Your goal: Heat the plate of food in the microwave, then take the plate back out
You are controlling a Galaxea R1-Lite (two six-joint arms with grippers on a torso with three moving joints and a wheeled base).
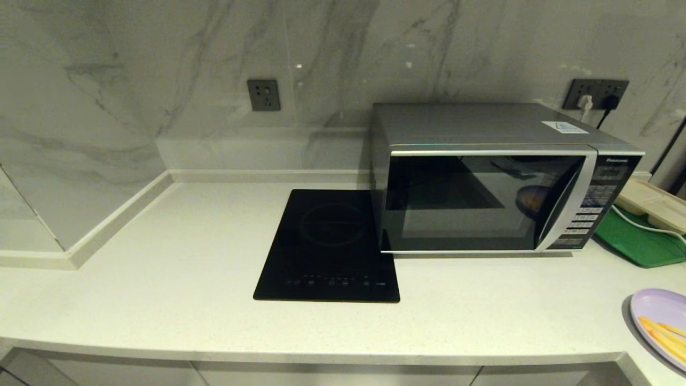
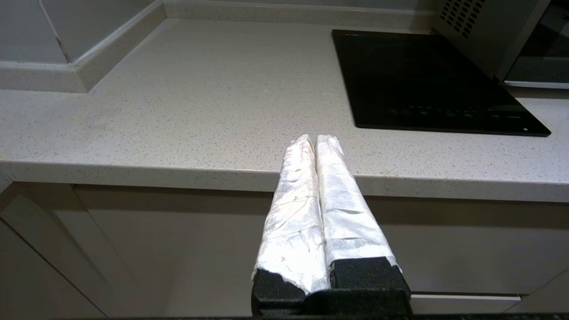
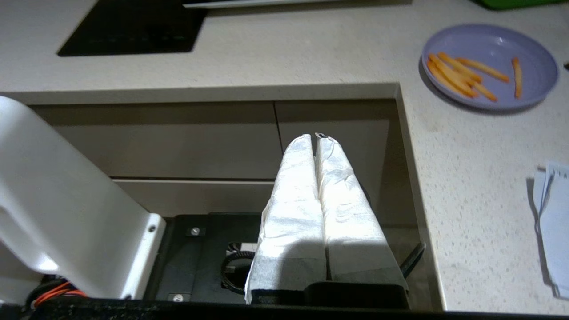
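The silver microwave point(image 1: 498, 179) stands at the back right of the counter with its dark glass door closed. The lavender plate of food point(image 1: 663, 321) with orange fries lies on the counter at the front right, cut off by the head view's edge; the right wrist view shows the whole plate of food point(image 3: 489, 64). My left gripper point(image 2: 314, 138) is shut and empty, held above the height of the counter top. My right gripper point(image 3: 313, 137) is shut and empty too, raised well above the height of the counter top, well short of the plate. Neither gripper appears in the head view.
A flat black induction cooktop point(image 1: 329, 246) lies left of the microwave. A green tray point(image 1: 638, 241) with a beige compartment tray point(image 1: 651, 201) sits to its right. White paper point(image 3: 553, 222) lies on the side counter. Wall sockets point(image 1: 595, 94) are behind the microwave.
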